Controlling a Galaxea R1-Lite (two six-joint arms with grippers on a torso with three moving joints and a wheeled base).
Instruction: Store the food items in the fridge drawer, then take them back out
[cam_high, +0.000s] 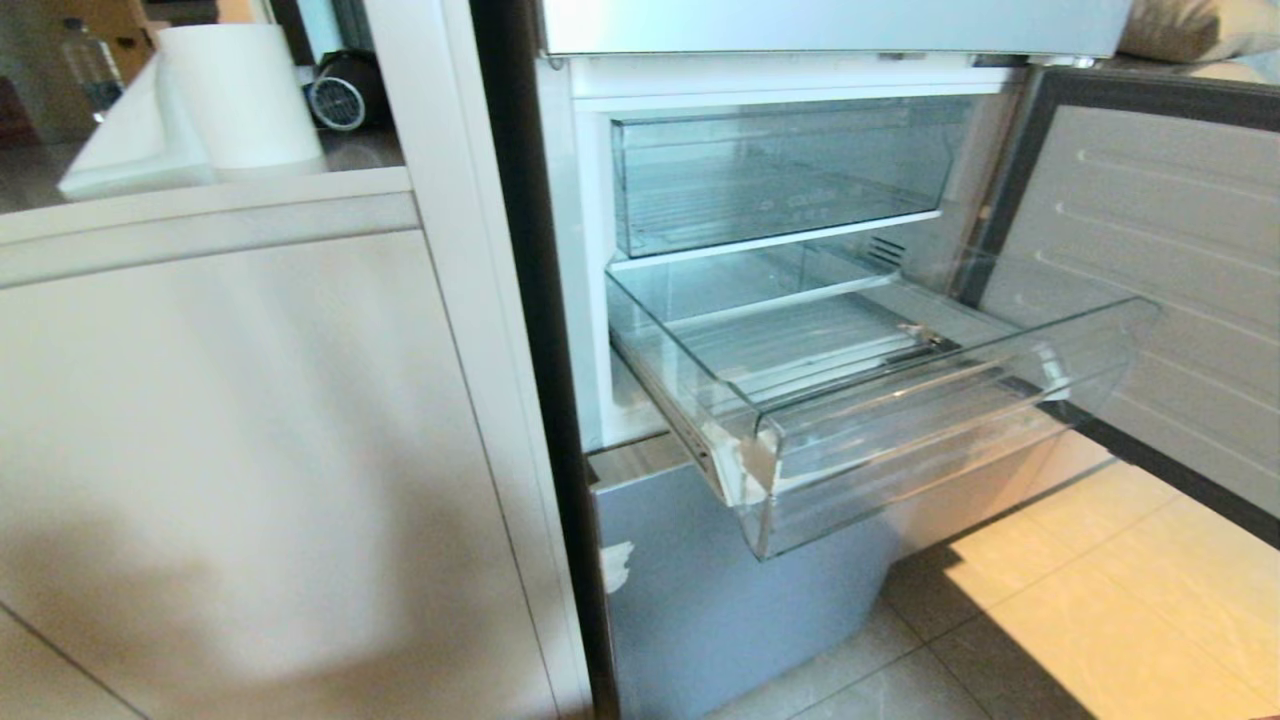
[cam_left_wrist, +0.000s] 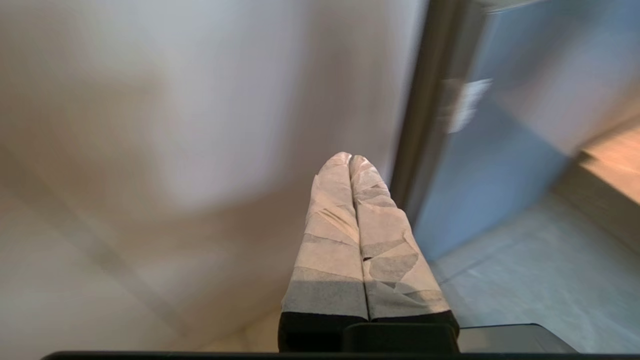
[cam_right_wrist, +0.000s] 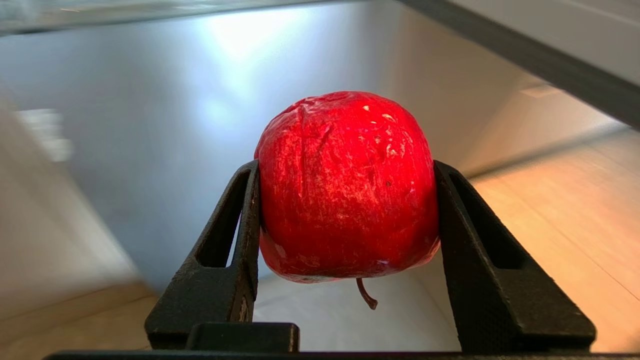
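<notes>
While the right gripper (cam_right_wrist: 347, 220) was clamped on the dull, dimpled round red fruit (cam_right_wrist: 346, 185), stalk side facing down, its black fingers only pinched the two sides, so my guess was a bump on the way up could let that round skin roll out and drop to the tiled floor (cam_high: 1090, 610). The left gripper (cam_left_wrist: 350, 162), taped in whitish paper, hung pressed shut and empty near the pale cabinet side (cam_left_wrist: 150, 125). Further off, the shallow clear plastic fridge drawer (cam_high: 950, 400) with the whitish tape on its front corner stood pulled out and looked empty; its see-through front lip is easy to clip. The deeper clear bin (cam_high: 780, 180) sat above it. Neither arm showed in the head view, and the second, tomato-like fruit wasn't visible anywhere.
</notes>
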